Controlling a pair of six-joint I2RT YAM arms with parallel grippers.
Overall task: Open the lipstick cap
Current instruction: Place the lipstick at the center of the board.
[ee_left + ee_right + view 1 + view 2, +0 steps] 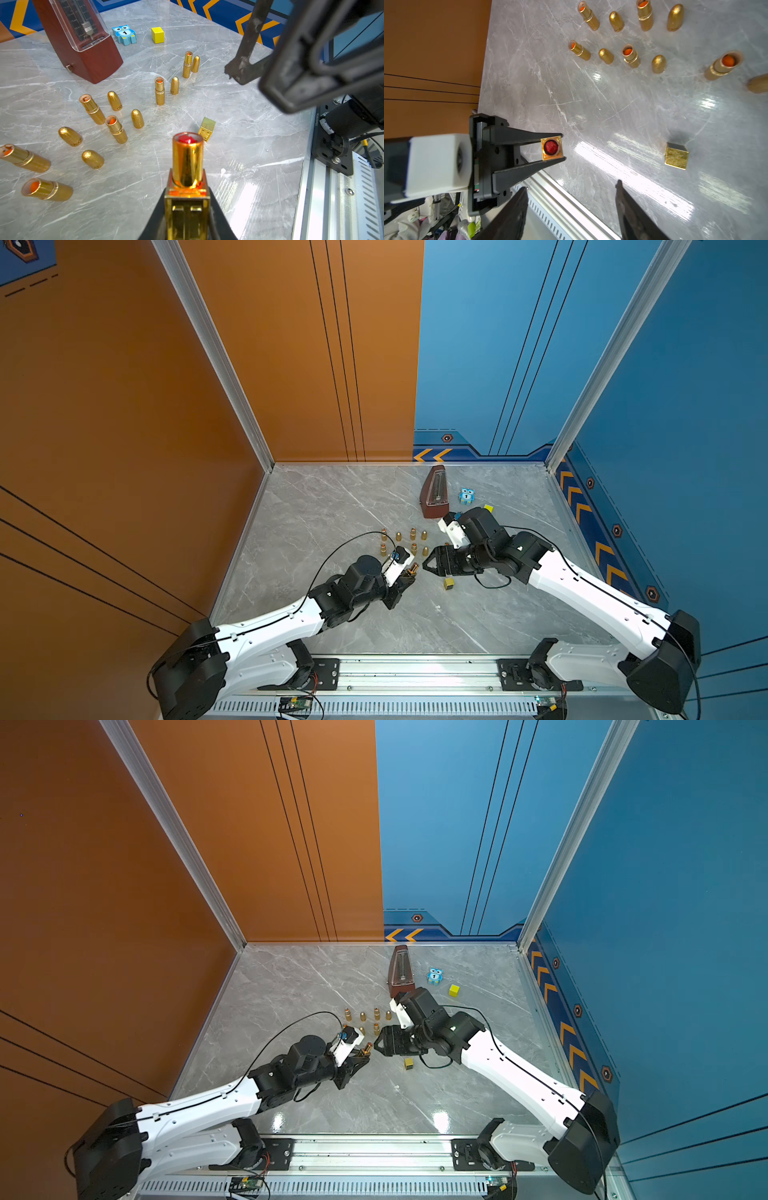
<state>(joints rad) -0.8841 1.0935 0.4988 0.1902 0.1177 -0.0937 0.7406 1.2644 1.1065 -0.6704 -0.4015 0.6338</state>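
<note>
Jaws of left gripper [552,147] pinch lipstick [187,160]; right gripper [572,186] gapes wide.

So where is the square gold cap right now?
In both top views the square gold cap lies free on the table, right of centre, just rail-side of the open right hand, with the rows of gold lipsticks farther back.

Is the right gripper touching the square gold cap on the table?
Apart. Right wrist view shows bare table between the open right gripper and the square gold cap.
</note>
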